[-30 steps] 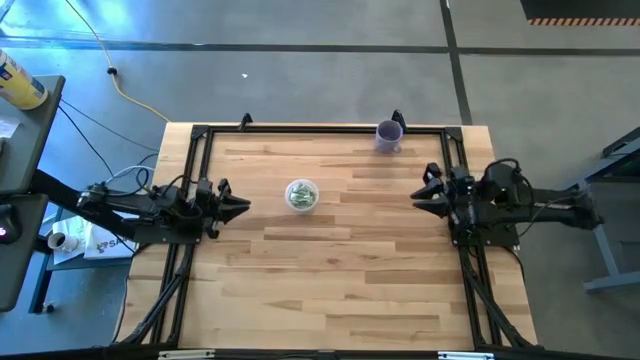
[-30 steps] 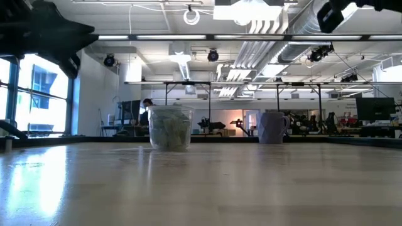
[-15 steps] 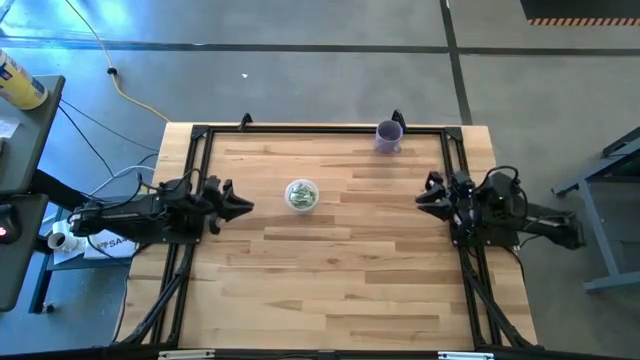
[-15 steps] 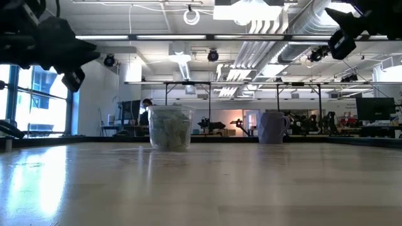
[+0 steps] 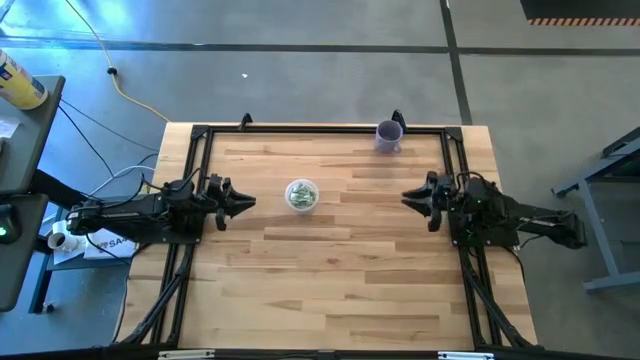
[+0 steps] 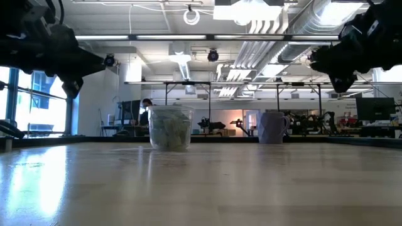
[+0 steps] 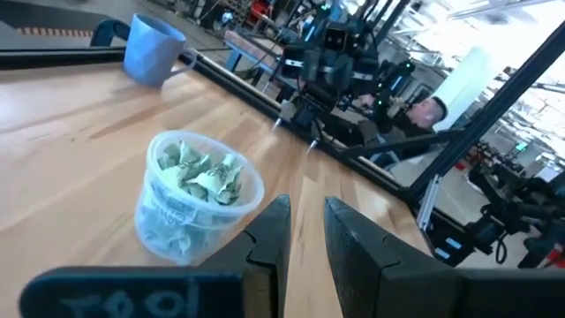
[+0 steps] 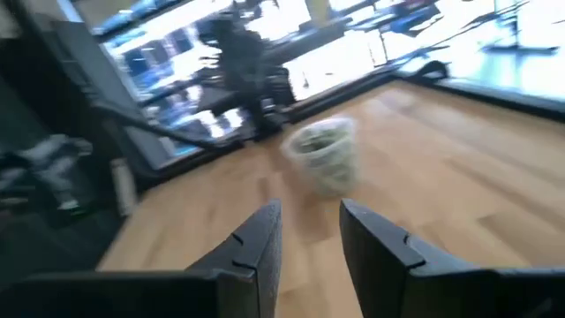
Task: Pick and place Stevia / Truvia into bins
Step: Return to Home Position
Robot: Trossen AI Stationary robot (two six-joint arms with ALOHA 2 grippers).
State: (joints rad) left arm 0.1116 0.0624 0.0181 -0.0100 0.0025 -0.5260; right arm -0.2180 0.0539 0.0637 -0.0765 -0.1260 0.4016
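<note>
The round translucent cup (image 5: pixel 301 195) stands upright on its base on the wooden table, left of centre. Green and white packets (image 7: pixel 201 172) fill it; I see no packets on the table itself. My left gripper (image 5: pixel 250 203) hovers above the table just left of the cup, pointing at it, open by a narrow gap (image 7: pixel 306 205). My right gripper (image 5: pixel 405 198) hovers farther off on the cup's right, also pointing toward it, open (image 8: pixel 309 208). Both hang well above the table top in the low view, left gripper (image 6: pixel 100 61), right gripper (image 6: pixel 312 63).
A purple mug (image 5: pixel 388 135) stands near the table's far edge, right of centre. A black frame rail (image 5: pixel 320 128) runs around the table. Bare wood lies between the cup and my right gripper and across the near half. A person (image 7: pixel 428 110) shows in the room beyond.
Both grippers have come down from high above the table. My right gripper has come down farther than my left. My left gripper has edged slightly toward the cup. The cup and mug have stayed put.
</note>
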